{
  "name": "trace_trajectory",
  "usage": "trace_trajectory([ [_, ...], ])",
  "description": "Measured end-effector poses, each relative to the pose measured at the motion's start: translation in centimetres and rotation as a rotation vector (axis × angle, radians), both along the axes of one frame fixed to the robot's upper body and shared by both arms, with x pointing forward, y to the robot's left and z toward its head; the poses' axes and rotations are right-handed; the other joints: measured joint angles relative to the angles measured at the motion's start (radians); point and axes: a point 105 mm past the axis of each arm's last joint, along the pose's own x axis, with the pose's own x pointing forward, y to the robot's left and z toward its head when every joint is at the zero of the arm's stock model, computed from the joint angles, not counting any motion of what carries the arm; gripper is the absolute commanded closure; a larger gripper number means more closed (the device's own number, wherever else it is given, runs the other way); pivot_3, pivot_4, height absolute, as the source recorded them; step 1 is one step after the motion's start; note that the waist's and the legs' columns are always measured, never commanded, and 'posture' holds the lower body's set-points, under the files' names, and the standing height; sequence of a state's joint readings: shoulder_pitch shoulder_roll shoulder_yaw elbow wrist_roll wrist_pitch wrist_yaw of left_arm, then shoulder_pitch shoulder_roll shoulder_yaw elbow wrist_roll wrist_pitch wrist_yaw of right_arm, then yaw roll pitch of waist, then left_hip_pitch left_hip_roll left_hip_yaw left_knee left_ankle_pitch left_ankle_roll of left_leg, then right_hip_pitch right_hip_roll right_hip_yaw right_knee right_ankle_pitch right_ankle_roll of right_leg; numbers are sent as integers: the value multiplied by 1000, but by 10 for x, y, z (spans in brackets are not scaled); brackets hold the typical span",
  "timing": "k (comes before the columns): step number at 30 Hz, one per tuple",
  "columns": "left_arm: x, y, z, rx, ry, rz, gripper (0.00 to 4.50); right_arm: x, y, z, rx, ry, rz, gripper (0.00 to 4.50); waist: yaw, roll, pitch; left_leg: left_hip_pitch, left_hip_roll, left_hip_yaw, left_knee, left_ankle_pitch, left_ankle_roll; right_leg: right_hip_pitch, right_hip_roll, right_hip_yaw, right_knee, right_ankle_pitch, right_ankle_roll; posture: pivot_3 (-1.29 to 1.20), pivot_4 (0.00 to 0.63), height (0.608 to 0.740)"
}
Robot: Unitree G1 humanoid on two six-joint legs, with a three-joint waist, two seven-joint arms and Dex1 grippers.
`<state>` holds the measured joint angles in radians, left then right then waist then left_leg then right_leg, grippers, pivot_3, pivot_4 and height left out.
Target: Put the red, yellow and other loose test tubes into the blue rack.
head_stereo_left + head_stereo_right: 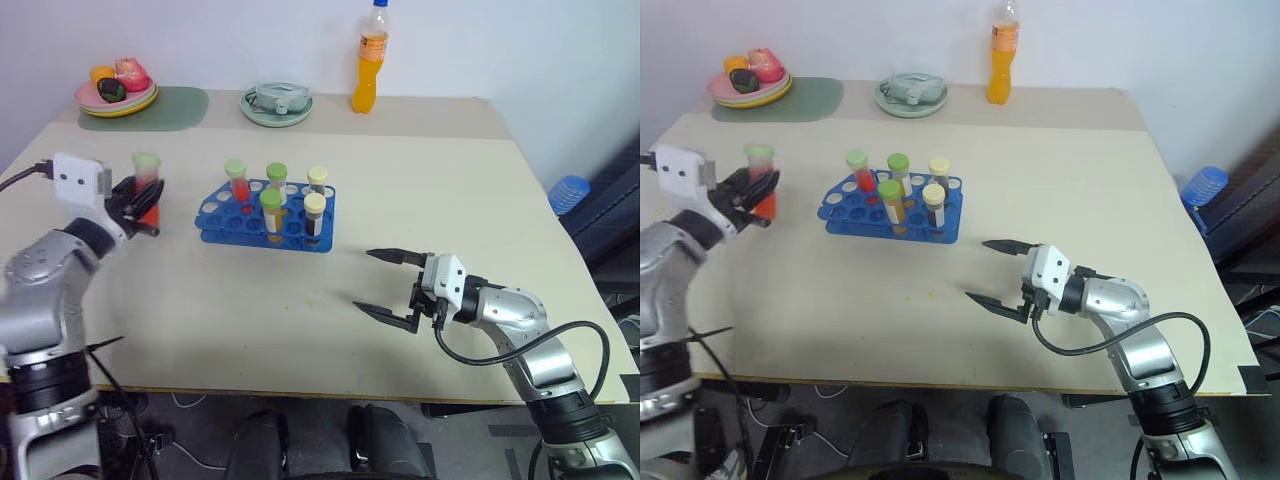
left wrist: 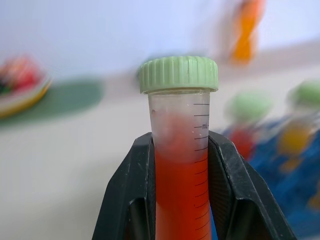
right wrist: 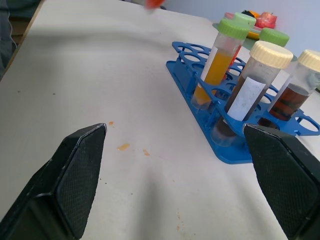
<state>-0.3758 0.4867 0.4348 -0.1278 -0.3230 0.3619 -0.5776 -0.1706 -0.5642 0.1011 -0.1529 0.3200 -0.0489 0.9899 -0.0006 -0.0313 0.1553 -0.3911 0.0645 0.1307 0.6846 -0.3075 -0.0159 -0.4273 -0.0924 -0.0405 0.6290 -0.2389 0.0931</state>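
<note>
Now the red test tube (image 2: 180, 165) with its green cap is clamped between the two black fingers of the left gripper (image 1: 143, 205), upright and raised off the table (image 1: 420, 190), to the left of the blue rack (image 1: 266, 218). I judge it is held by the body, below the cap, so that the bottom end stays free to go down into a hole. The rack already carries five tubes, and several holes on its left side look free, which suits an approach from that side. To the right of the rack and nearer to the robot, the right gripper (image 1: 385, 285) waits with jaws wide apart, holding nothing.
</note>
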Motion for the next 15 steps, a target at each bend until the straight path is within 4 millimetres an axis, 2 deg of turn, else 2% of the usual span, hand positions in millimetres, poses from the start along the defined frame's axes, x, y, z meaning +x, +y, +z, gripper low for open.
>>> trace_trajectory([
  [4,5,-21,-1,21,-123,-19,3737,0,-4,-1,-5,11,-19,0,-2,0,0,0,0,0,0,0,0,0,0,0,0,0,0,0,150,740],
  [9,17,-42,-17,57,-180,-12,3737,-3,-11,1,-12,3,-50,0,-1,0,0,0,0,0,0,0,1,0,0,0,-1,0,0,0,150,740],
  [12,25,-55,-33,64,-193,-18,3737,-6,-13,2,-20,0,-60,0,5,0,0,0,0,0,0,0,1,0,0,0,-1,0,0,0,150,740],
  [15,31,-59,-44,64,-191,-11,3737,-7,-14,3,-26,2,-72,0,5,0,0,0,0,0,0,-3,5,0,0,0,-1,0,0,0,150,740],
])
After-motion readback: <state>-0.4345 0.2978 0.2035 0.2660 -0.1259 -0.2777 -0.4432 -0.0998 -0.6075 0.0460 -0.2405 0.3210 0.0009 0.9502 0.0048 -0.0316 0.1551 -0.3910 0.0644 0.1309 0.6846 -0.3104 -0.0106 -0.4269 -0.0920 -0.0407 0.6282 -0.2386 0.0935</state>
